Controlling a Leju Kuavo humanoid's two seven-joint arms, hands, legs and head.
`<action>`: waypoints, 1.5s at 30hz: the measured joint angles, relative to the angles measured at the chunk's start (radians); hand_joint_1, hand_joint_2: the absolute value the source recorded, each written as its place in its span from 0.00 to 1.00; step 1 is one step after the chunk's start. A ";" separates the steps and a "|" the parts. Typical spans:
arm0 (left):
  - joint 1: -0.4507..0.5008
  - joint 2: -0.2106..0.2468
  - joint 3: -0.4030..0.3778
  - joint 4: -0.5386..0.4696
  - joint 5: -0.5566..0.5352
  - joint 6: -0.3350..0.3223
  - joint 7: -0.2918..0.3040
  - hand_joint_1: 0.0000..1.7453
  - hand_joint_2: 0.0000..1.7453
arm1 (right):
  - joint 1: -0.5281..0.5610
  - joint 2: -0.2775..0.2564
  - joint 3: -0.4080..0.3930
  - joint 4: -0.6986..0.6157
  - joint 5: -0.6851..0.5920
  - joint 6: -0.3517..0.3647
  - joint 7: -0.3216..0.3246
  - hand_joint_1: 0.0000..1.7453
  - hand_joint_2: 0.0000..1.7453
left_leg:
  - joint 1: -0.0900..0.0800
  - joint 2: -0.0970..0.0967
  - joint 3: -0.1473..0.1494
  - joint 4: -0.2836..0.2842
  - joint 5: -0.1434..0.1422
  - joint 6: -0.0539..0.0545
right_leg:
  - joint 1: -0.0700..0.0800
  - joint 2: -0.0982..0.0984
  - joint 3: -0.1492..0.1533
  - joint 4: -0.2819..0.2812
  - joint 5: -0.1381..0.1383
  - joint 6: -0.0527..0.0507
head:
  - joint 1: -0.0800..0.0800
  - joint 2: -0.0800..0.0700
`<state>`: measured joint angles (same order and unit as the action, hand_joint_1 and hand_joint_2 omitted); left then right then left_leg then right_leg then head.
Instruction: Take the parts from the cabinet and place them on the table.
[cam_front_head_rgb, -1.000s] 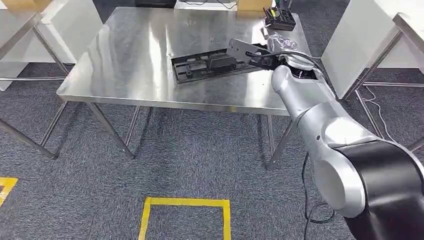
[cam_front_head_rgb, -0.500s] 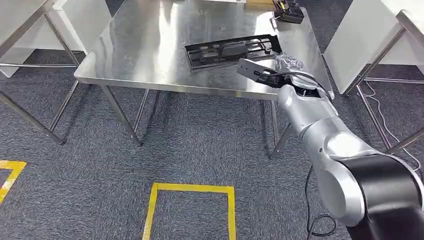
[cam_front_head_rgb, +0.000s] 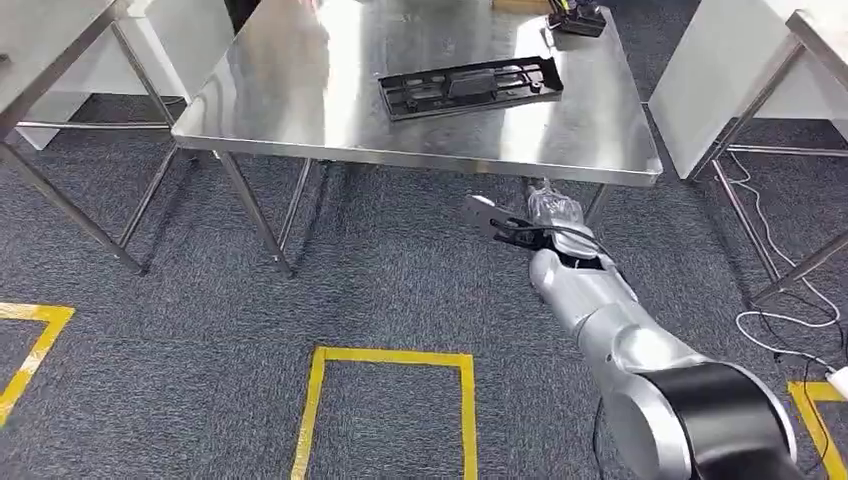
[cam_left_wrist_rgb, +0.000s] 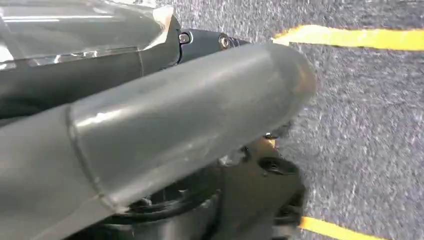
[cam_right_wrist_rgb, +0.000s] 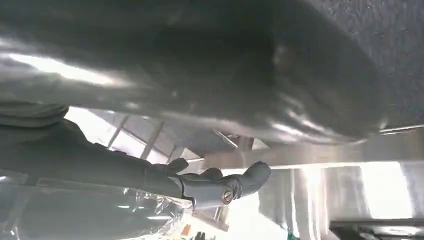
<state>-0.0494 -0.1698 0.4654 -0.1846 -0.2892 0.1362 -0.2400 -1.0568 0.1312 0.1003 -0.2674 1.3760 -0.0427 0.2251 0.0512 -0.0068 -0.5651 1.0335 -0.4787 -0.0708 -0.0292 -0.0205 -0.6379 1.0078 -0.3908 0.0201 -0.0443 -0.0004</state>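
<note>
A long black part (cam_front_head_rgb: 470, 85) lies flat on the steel table (cam_front_head_rgb: 300, 90), right of its middle. My right hand (cam_front_head_rgb: 540, 215) hangs below the table's front edge, over the carpet, well clear of the part. Its thumb is spread and it holds nothing. In the right wrist view the dark fingers (cam_right_wrist_rgb: 215, 187) curl loosely around empty air, with the table's metal behind them. My left hand (cam_left_wrist_rgb: 175, 115) hangs over the carpet with its thick thumb stretched out and nothing in it.
A small black box (cam_front_head_rgb: 578, 18) sits at the table's far right edge. Steel tables stand at the left (cam_front_head_rgb: 40, 40) and right (cam_front_head_rgb: 720, 70). A yellow tape square (cam_front_head_rgb: 390, 400) marks the carpet in front. A white cable (cam_front_head_rgb: 780, 320) lies at the right.
My right hand has left the black part's end, drawn back over the table's front edge and dropped below it. The part stays on the table. The camera view has shifted back too.
</note>
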 joint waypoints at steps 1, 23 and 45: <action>-0.001 0.003 0.001 0.000 0.000 0.000 0.000 0.00 0.00 | 0.002 0.001 0.000 0.000 0.000 0.000 0.000 0.00 0.00 | 0.001 0.000 -0.018 0.013 0.005 0.020 | 0.003 0.001 -0.004 0.005 0.005 0.007 | 0.006 0.000; 0.000 0.004 0.032 -0.003 -0.005 0.016 0.011 0.00 0.00 | 0.407 -0.027 -0.126 0.025 -0.118 -0.261 -0.012 0.00 1.00 | -0.026 0.004 -0.226 0.132 -0.002 0.062 | 0.017 0.003 0.124 -0.025 -0.091 -0.044 | 0.016 0.000; -0.021 0.015 0.028 -0.009 -0.100 -0.027 0.006 0.00 0.00 | 0.811 -0.068 -0.403 0.052 -0.338 -0.234 -0.093 0.00 1.00 | -0.037 0.011 -0.150 0.002 0.122 0.100 | 0.013 0.016 0.124 0.155 -0.119 0.040 | 0.026 0.000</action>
<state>-0.0706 -0.1549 0.4936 -0.1934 -0.3887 0.1091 -0.2339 -0.2454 0.0629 -0.3026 -0.2152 1.0380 -0.2769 0.1316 0.0145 0.0041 -0.7147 1.0360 -0.3569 0.0295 -0.0163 -0.0042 -0.5143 1.1631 -0.5099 0.0596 -0.0187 -0.0004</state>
